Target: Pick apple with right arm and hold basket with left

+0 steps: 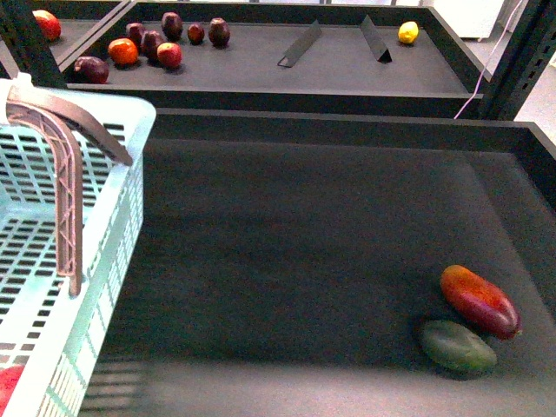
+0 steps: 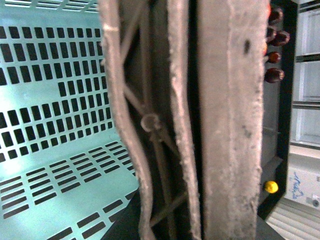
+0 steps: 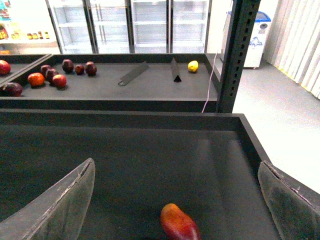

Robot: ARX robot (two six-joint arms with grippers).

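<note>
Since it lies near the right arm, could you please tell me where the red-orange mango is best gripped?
I would take the red-orange mango across its narrow width, toward its far end, coming down from above. It lies flat and elongated, and the green mango sits close beside its near end, leaving little finger room there.

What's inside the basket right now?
A red thing shows inside the basket, cut off at the front view's edge, so I cannot name it. The left wrist view shows bare slotted floor; the handles cover the rest.
</note>
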